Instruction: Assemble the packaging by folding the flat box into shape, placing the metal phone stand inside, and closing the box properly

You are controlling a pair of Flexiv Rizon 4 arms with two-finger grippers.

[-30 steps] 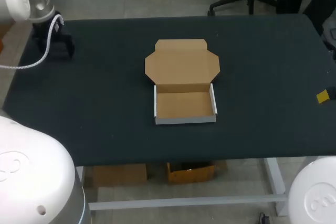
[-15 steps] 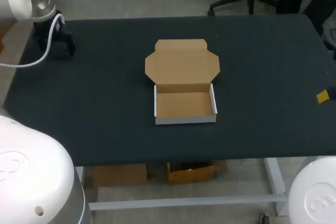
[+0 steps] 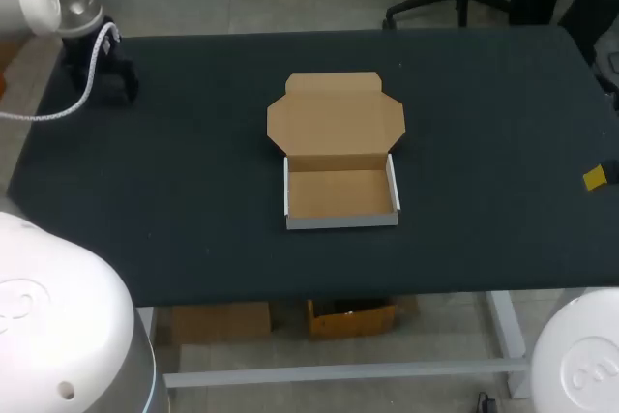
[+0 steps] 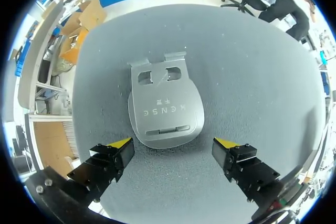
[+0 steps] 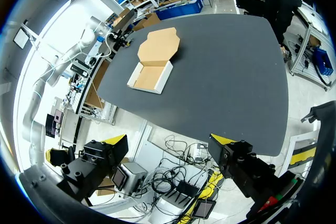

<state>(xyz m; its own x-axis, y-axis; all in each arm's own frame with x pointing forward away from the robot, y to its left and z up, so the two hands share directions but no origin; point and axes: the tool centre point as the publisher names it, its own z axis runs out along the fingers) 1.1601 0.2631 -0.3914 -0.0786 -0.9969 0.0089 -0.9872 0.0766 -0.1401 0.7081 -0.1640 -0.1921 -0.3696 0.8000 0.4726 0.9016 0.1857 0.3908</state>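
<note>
Soft, even light falls from above on the table (image 3: 193, 191), and its matte dark top throws back no glare. The box (image 3: 340, 191) is well lit, its white side walls the brightest patches, with only a thin shade tucked along the inner walls. At the left wrist the table looks brighter. The stand (image 4: 165, 111) shows a dull sheen and a faint shadow at the edge nearest the left gripper (image 4: 173, 153), whose yellow tips catch the light cleanly.

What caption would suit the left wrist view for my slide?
Open left gripper hovers over the dark table, with the flat grey metal phone stand lying just ahead of it.
</note>
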